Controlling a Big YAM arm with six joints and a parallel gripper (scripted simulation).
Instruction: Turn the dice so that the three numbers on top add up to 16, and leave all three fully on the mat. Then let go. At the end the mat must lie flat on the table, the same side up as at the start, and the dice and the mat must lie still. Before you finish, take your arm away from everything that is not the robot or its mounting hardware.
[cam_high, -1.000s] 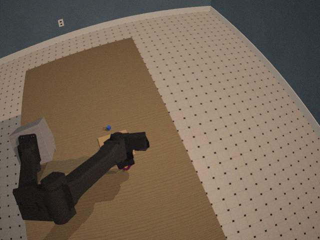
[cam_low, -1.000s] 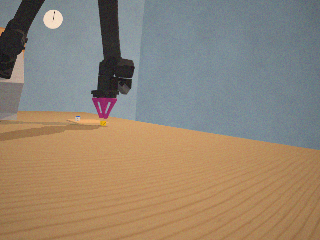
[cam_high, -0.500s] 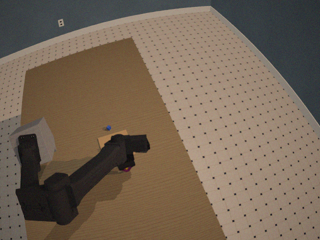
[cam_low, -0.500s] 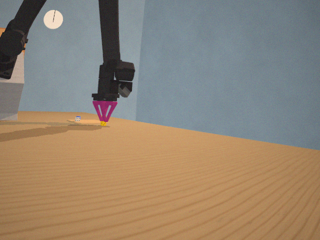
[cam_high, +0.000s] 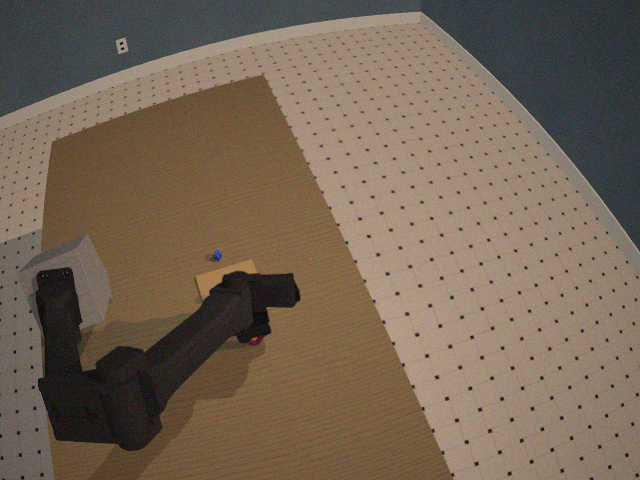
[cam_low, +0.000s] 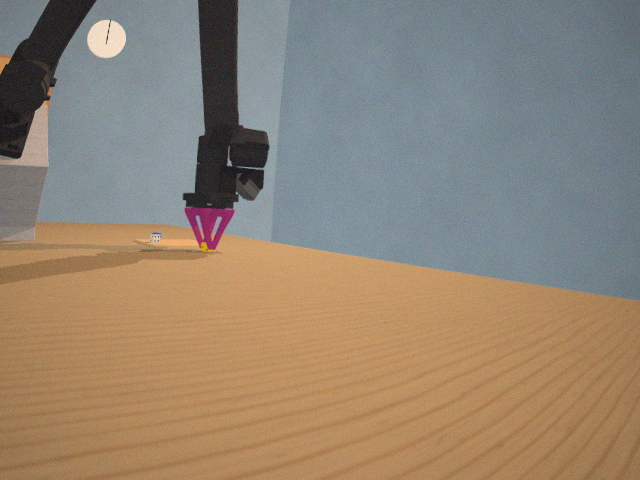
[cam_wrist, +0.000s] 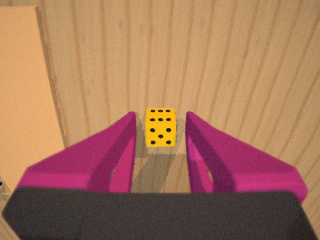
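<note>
Gripper (cam_high: 255, 342) (cam_low: 207, 250) (cam_wrist: 160, 121): fingers apart, yellow die (cam_low: 204, 246) (cam_wrist: 160, 127) between them with a gap on both sides; die sits on table (cam_high: 320, 382) (cam_low: 330, 361) (cam_wrist: 240, 65), off mat (cam_high: 224, 276) (cam_low: 178, 242) (cam_wrist: 22, 90), which lies toward 9 o'clock in wrist view. Blue die (cam_high: 217, 255) rests off mat, near its 12 o'clock edge in top view
</note>
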